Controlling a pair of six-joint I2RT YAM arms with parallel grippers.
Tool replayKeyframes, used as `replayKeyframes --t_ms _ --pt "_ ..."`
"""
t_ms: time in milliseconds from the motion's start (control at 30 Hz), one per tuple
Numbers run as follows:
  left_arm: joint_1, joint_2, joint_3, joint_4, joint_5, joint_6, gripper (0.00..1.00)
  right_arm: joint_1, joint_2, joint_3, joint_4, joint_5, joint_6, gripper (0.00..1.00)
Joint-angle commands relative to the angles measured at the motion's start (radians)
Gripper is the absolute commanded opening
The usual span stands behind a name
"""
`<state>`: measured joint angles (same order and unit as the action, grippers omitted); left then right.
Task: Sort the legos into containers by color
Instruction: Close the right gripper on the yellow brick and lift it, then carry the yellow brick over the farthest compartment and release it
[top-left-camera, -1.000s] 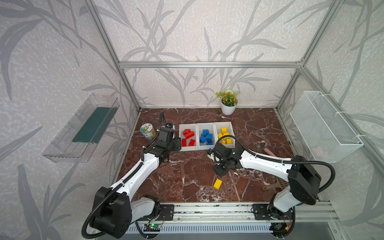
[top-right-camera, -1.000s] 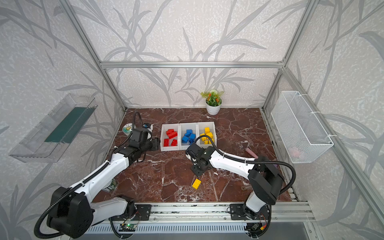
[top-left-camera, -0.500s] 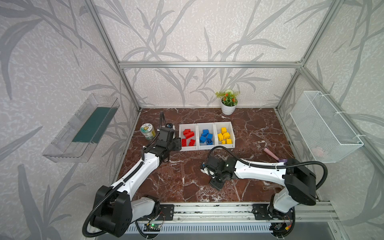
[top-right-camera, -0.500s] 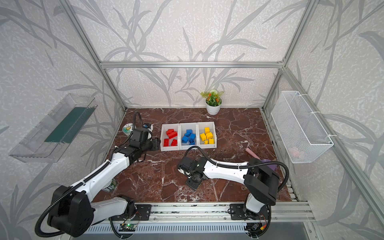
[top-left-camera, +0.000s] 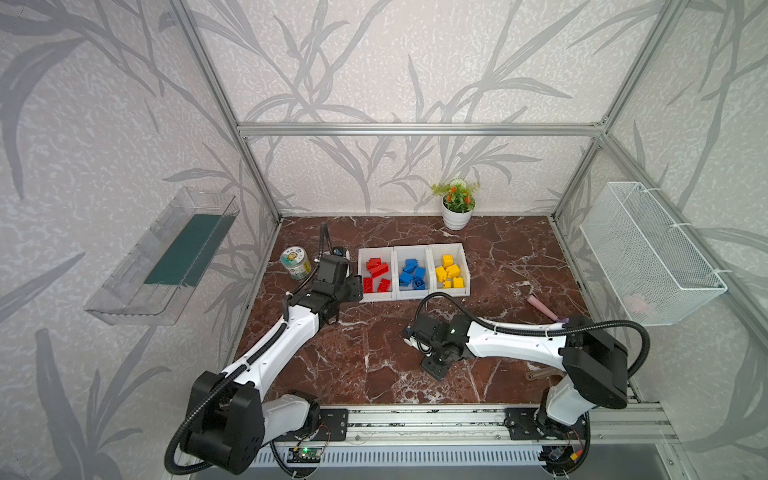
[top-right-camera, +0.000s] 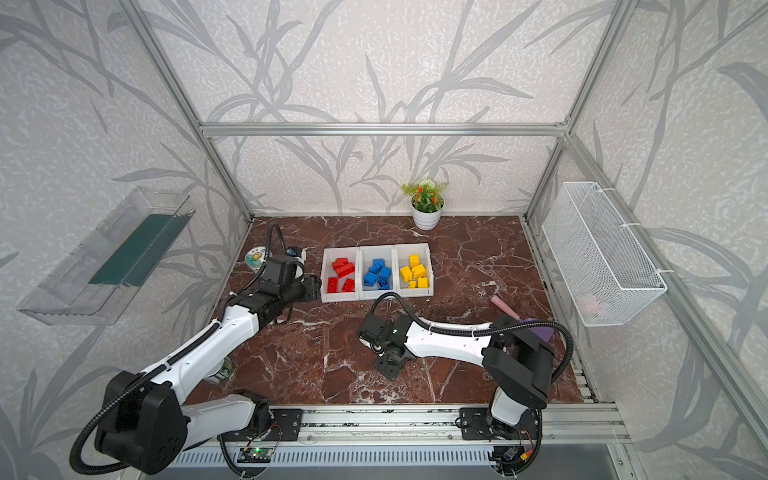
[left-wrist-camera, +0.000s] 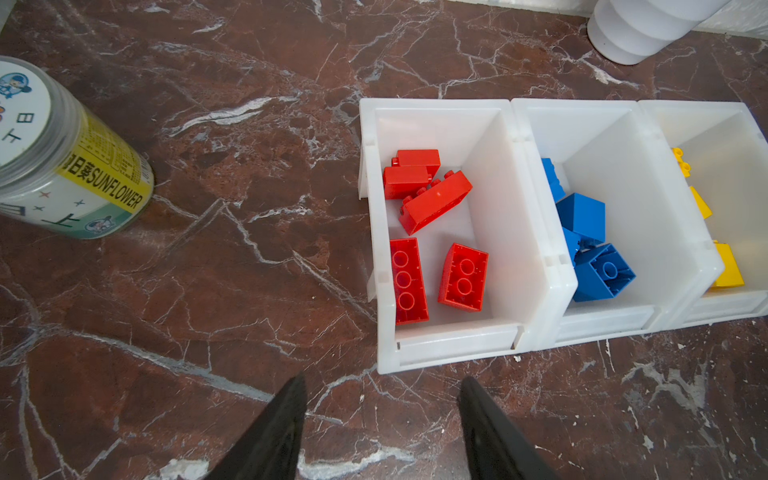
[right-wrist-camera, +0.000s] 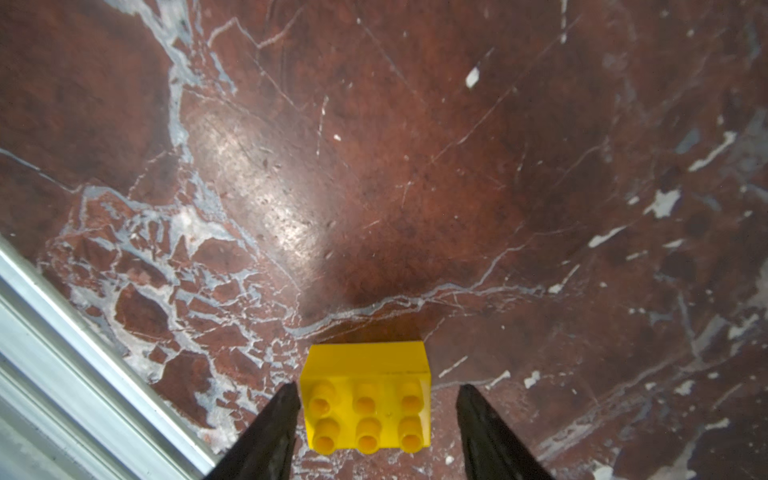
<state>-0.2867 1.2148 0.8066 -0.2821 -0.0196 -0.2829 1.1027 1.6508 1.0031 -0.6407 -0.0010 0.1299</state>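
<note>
**One yellow brick loose, both grippers open**

A row of three joined white plastic open-top bins (top-left-camera: 412, 296) stands on the brown marble tabletop (top-left-camera: 374, 374). The end bin nearest the left arm holds red studded plastic bricks (top-left-camera: 377, 274). The middle bin holds blue studded plastic bricks (top-left-camera: 412, 274), and the far end bin yellow studded plastic bricks (top-left-camera: 449, 272). In both top views each colour lies in its own bin.

A single oblong yellow six-stud brick (right-wrist-camera: 365, 399) lies on the marble, well in front of the row, its studded face toward the right gripper (right-wrist-camera: 378, 388). The gripper stands over it with its black fingers (right-wrist-camera: 270, 432) spread to either side. One finger sits just beside the brick and a clear gap shows at the other, so nothing is clamped. In both top views the gripper body hides this brick.

The left gripper (left-wrist-camera: 382, 380) hovers just in front of the red end of the row, its fingers parted with only bare marble between them. A round clear jar with a yellow sunflower label (left-wrist-camera: 70, 166) stands beside that same end of the row. A white pot with a green plant (top-left-camera: 456, 205) stands behind the row.
</note>
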Motion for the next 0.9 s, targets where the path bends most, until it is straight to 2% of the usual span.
replayKeyframes --t_ms 0,333,600,767,867 --pt "0.004 0.003 -0.011 0.000 0.003 -0.010 0.61 0.006 0.011 -0.020 -0.019 -0.003 0.005 0.62" --pt "0.004 0.005 -0.010 0.000 0.004 -0.010 0.62 0.006 0.038 -0.044 0.009 -0.014 0.014 0.60" --pt "0.004 0.010 -0.005 0.000 0.005 -0.011 0.61 0.006 0.050 -0.027 0.005 0.017 0.021 0.45" --pt "0.004 0.005 0.000 -0.003 0.001 -0.007 0.61 -0.005 0.033 0.036 -0.033 0.062 -0.042 0.41" --pt "0.004 0.005 -0.001 0.000 -0.002 -0.006 0.62 -0.063 0.026 0.104 -0.031 0.105 -0.104 0.41"
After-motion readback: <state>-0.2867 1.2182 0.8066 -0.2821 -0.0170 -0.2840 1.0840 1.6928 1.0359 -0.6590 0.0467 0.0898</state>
